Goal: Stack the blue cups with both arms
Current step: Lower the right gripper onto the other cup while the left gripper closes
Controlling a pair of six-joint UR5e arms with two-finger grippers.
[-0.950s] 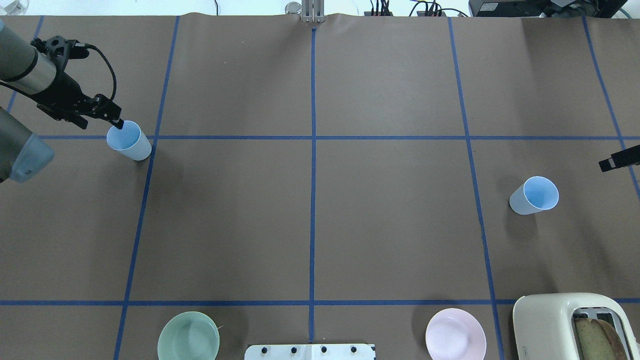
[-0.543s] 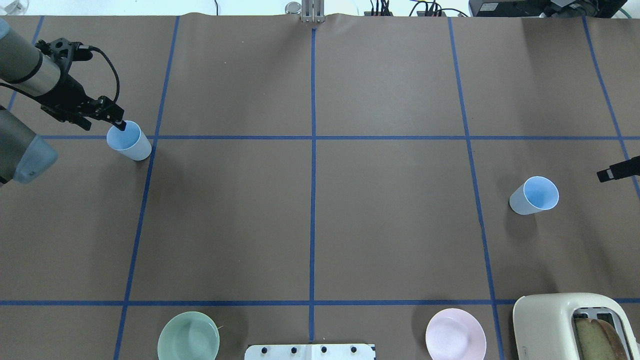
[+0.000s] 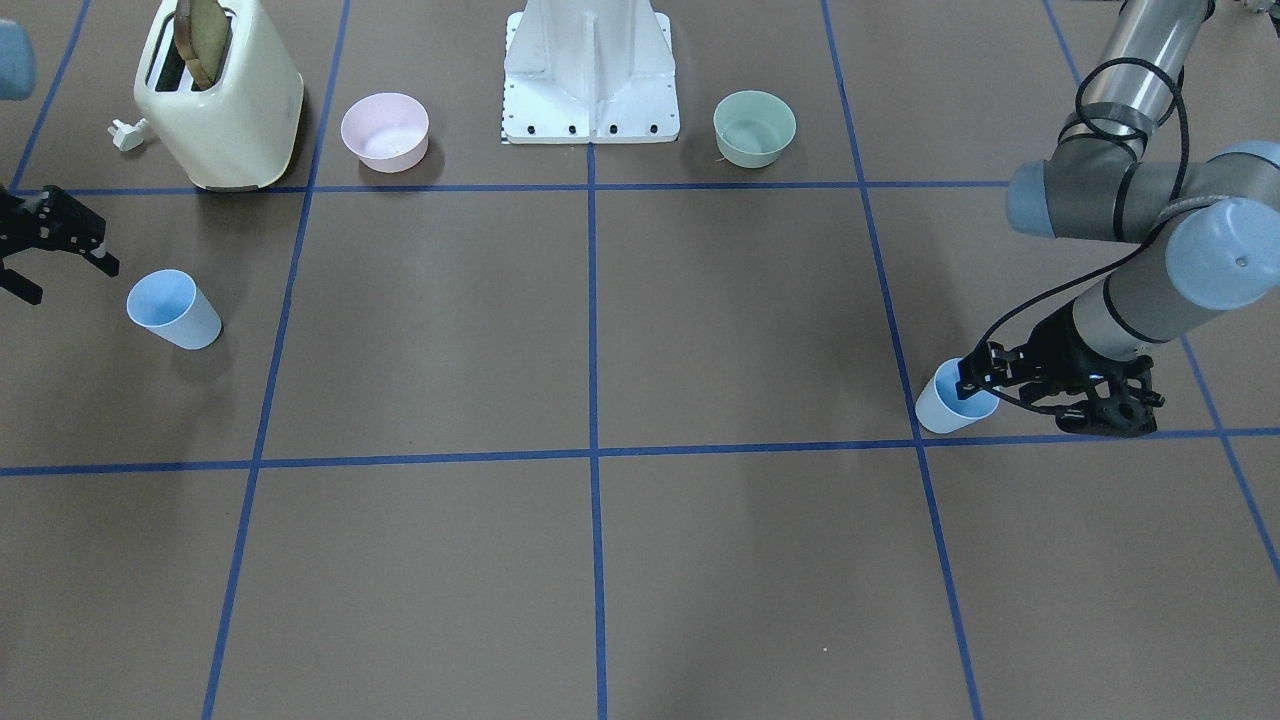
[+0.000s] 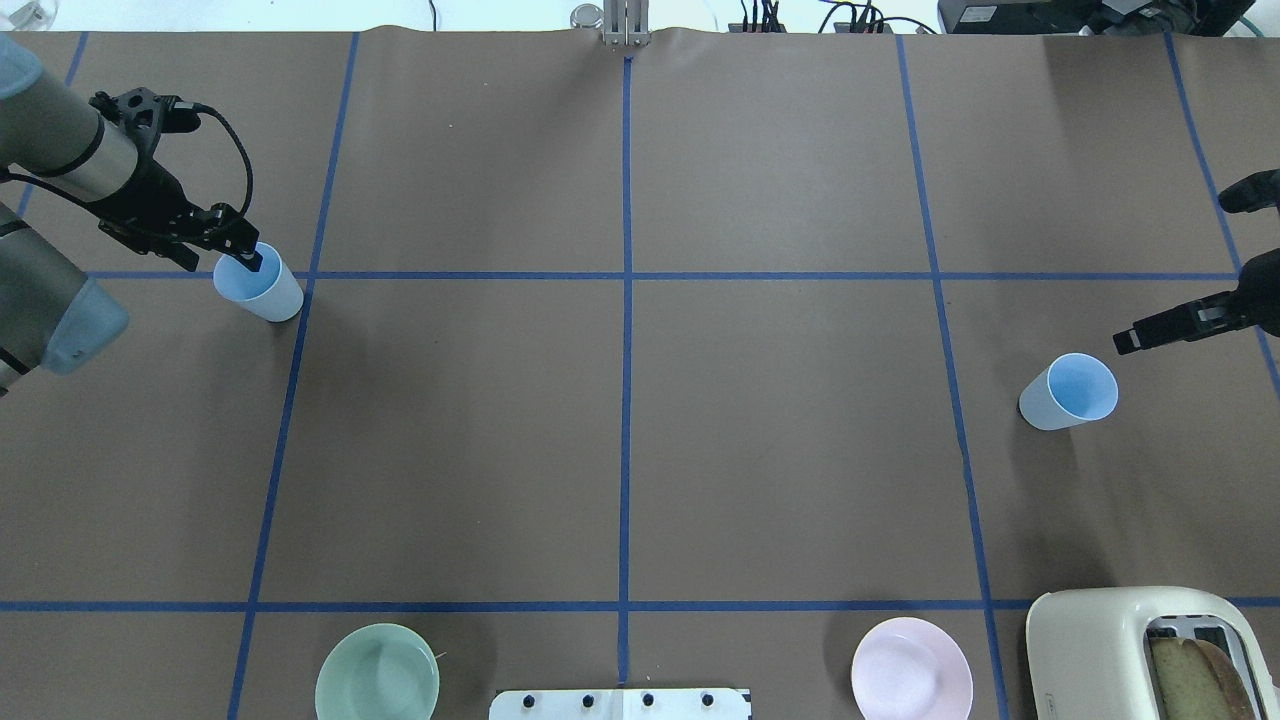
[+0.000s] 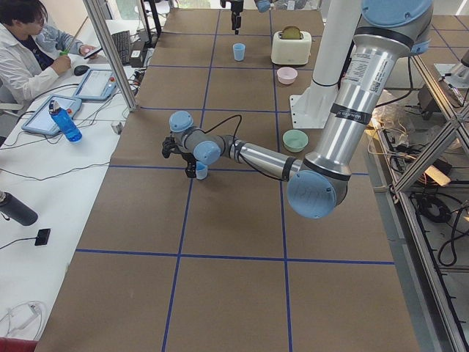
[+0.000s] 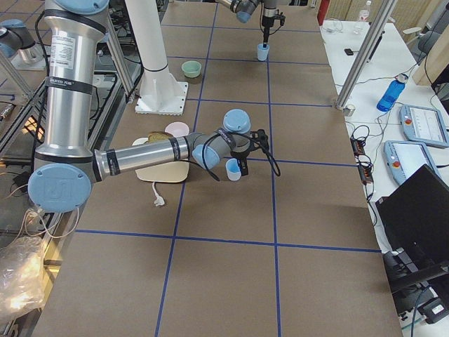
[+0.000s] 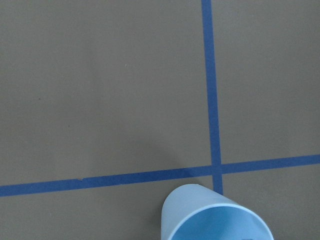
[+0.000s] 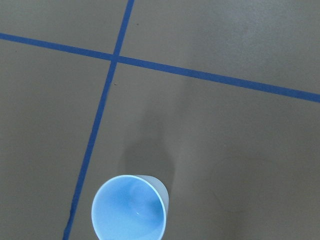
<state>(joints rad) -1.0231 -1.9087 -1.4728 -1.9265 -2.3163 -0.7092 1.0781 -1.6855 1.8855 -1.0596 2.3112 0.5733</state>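
Two light-blue cups stand upright on the brown table. The left cup [image 4: 258,283] is at the far left in the top view, at the right in the front view [image 3: 955,403], and also seen in the left wrist view [image 7: 215,215]. My left gripper [image 4: 222,264] is open at its rim, with one finger inside the cup and the other outside it. The right cup [image 4: 1070,390] stands at the right in the top view, at the left in the front view [image 3: 172,308], and is also seen in the right wrist view [image 8: 129,207]. My right gripper [image 4: 1172,272] is open and empty, just beside and beyond that cup, apart from it.
A cream toaster [image 4: 1150,650] with bread, a pink bowl [image 4: 911,668] and a green bowl [image 4: 377,672] stand along the near edge by the white base [image 3: 592,75]. An operator [image 5: 29,51] sits at the far side.
My left gripper has shifted slightly right, its finger deeper into the left cup's mouth. My right gripper has come in from the right edge toward the right cup. Neither cup has moved.
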